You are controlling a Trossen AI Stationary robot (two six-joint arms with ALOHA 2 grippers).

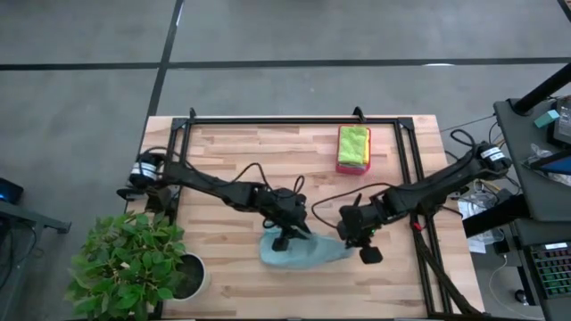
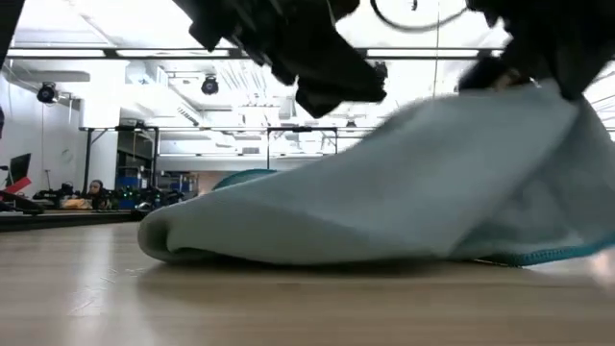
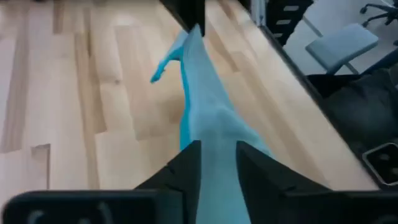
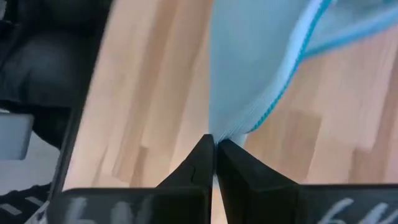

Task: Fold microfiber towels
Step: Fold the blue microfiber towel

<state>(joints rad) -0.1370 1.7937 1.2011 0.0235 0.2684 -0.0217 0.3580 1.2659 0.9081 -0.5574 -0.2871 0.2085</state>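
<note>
A: Which step is in hand, do you think?

B: I would say the start of a fold. The light blue towel lies on the near part of the wooden surface, between the two arms, and only the right one has it by an edge.

A: How is the right end effector?

B: Its two fingers are pressed together on a thin edge of the light blue towel, as its wrist view shows. In the high view it is at the right end of the cloth.

A: And the left end effector?

B: It is at the left part of the cloth, and the cloth lies below its fingers. They are only a little apart, not closed on the fabric as far as I can judge.

A: Where are the other towels?

B: A stack with a lime green towel on top and a yellow one under it sits on the pink-red tray, near the far edge of the surface, well apart.

A: What does the next move call for?

B: In my judgement, the left arm should first take hold of the cloth, then both should lift together and keep the edge stretched, so that the cloth comes down flat. If one side slips, the fold will be crooked.
</note>
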